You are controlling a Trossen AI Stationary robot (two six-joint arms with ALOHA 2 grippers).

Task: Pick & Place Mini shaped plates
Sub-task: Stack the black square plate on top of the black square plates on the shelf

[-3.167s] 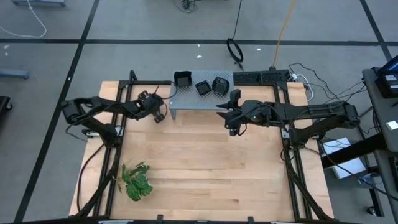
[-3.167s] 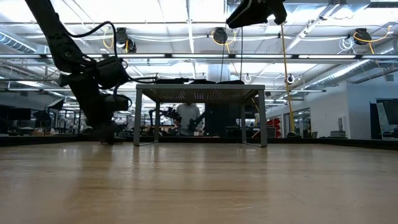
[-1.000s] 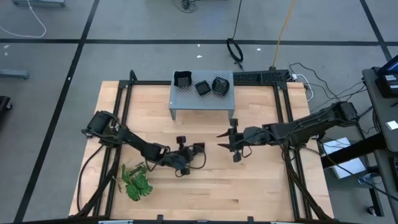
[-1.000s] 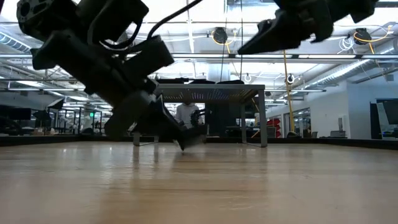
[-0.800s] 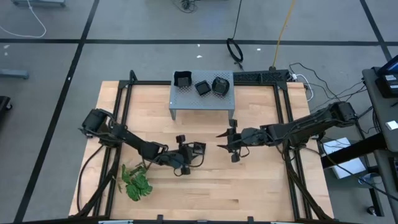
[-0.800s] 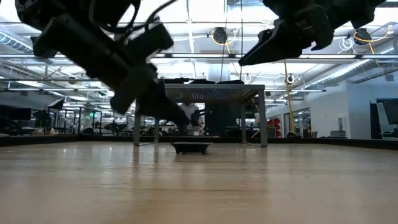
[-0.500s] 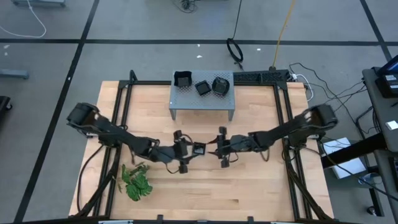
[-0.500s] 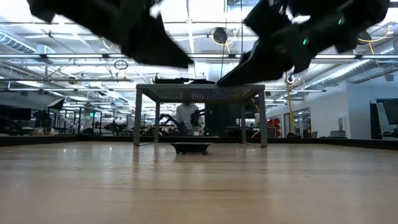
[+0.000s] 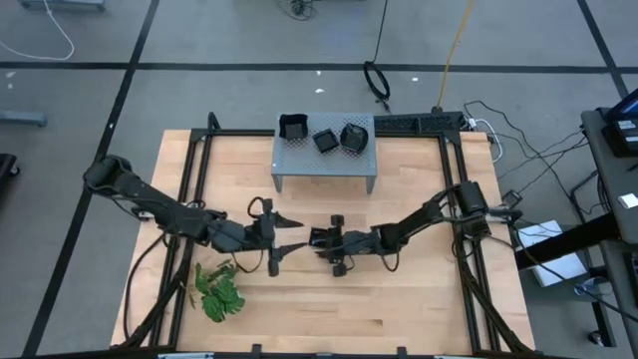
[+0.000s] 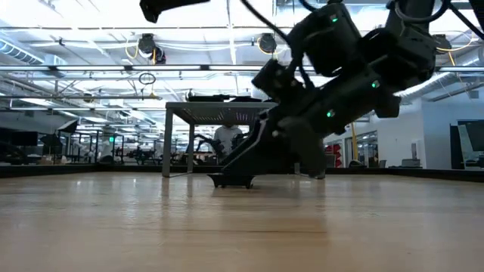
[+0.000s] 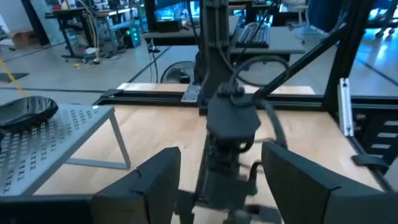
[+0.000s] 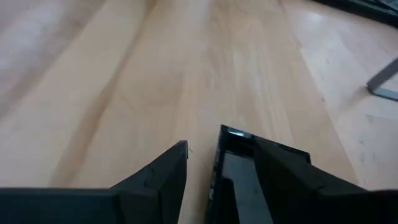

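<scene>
Four small black plates show: three sit on the grey perforated stand at the back of the table, and one square plate lies on the wood near the middle. The right gripper is low at that plate, fingers spread apart, one finger over the dish and the other on bare wood beside its rim; whether a finger touches the plate cannot be told. The left gripper hovers high above the table, off to the plate's left, fingers wide apart and holding nothing, pointing toward the right arm. A green sprig lies near the table's front left.
</scene>
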